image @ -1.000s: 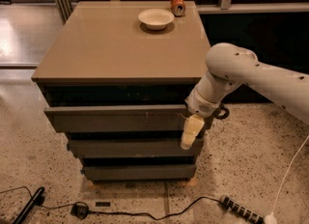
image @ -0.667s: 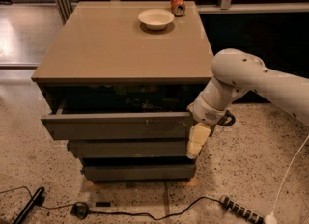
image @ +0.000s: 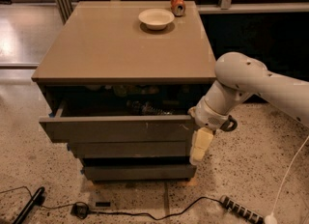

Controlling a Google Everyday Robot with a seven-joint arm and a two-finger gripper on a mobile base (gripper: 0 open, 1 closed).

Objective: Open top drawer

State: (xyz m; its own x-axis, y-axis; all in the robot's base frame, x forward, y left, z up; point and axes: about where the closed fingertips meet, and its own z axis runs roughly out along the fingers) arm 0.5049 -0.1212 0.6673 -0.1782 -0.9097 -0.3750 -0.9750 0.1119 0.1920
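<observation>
Top drawer (image: 120, 129) is further out, its right end just left of tool (image: 200, 147). Task looks nearly done; tool's grip: cannot tell.

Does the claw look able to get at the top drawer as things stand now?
Probably yes. The claw hangs at the right end of the top drawer, which stands partly pulled out, and nothing shows between them.

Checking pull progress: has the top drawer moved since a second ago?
Yes. The top drawer has slid farther out toward the camera from under the fixed cabinet top, exposing more interior. The tool hangs by its right front corner.
</observation>
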